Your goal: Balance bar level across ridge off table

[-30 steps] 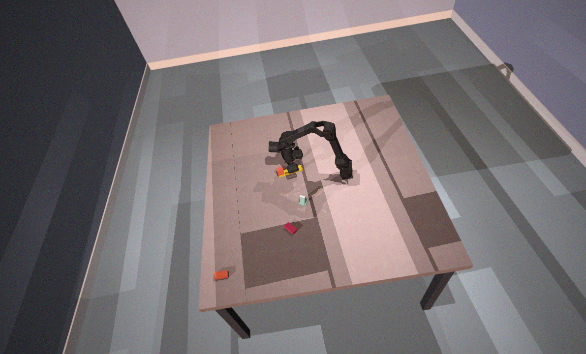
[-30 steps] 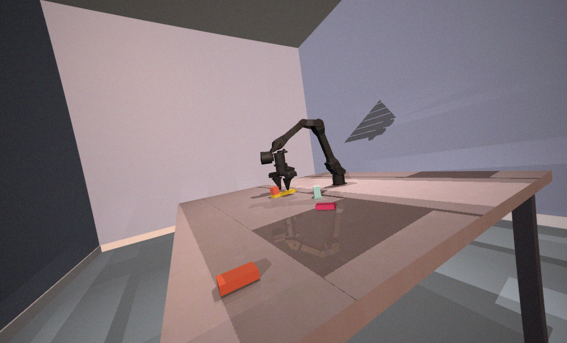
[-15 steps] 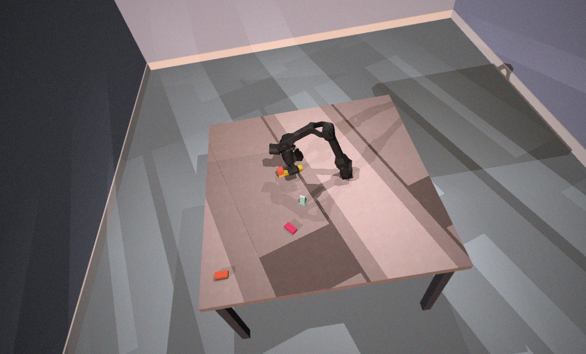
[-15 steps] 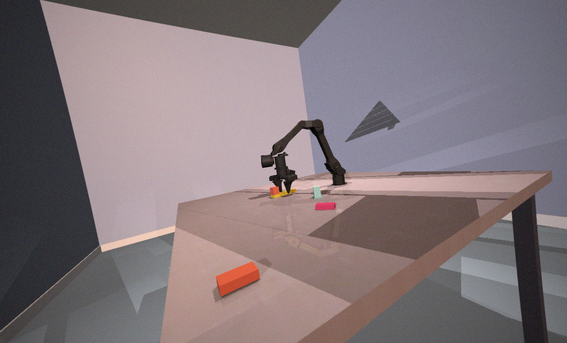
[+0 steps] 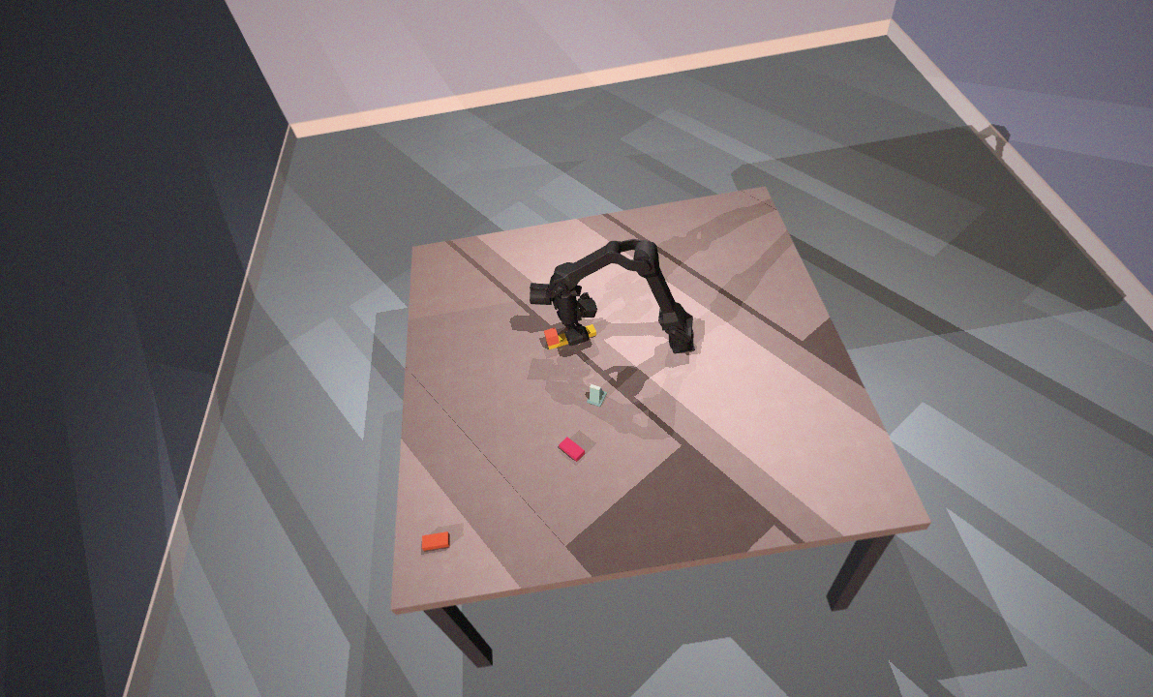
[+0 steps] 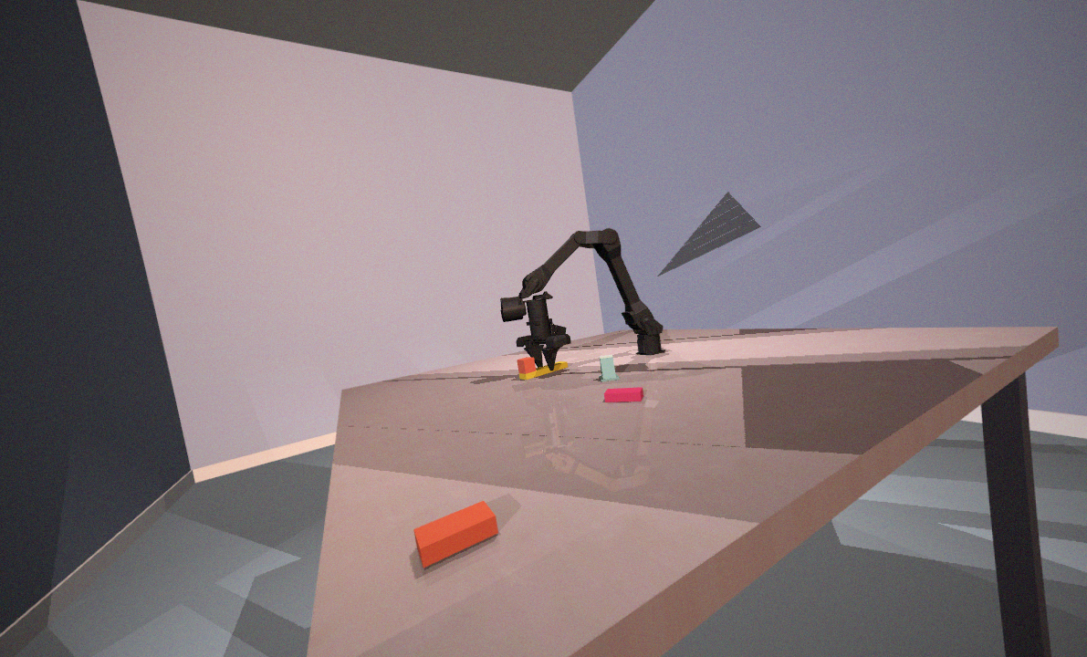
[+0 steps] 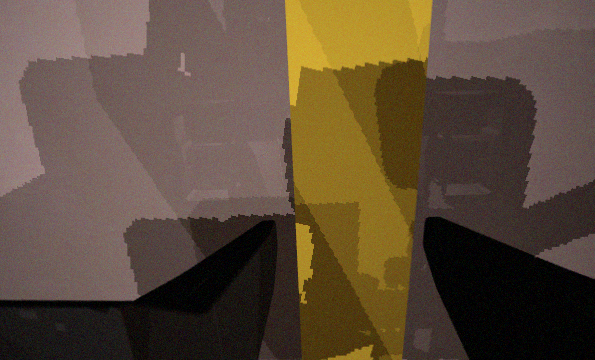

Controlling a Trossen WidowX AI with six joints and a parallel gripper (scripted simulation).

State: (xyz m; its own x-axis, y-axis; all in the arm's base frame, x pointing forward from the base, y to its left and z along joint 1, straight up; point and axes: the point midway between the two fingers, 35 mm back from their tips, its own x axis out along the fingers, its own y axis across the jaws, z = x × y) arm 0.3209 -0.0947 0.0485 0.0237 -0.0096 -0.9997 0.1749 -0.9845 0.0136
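The yellow bar (image 5: 592, 331) (image 6: 562, 367) (image 7: 357, 30) lies flat on the table, with an orange-red block (image 5: 551, 336) (image 6: 526, 365) on its left end in the top and exterior views. My gripper (image 5: 576, 337) (image 6: 545, 367) (image 7: 349, 232) points down over the bar's middle part. Its fingers are partly open, one on each side of the bar, and the wrist view shows a narrow gap beside each finger. The pale green ridge (image 5: 595, 394) (image 6: 607, 367) stands upright on the table apart from the bar, with nothing on it. The block on the bar is out of the wrist view.
A pink-red block (image 5: 570, 448) (image 6: 623, 395) lies beyond the ridge, on the side away from the arm. A separate orange block (image 5: 435, 541) (image 6: 457, 535) lies near a corner of the table (image 5: 779, 468) (image 6: 580, 563). The arm's base stands to the right of the bar.
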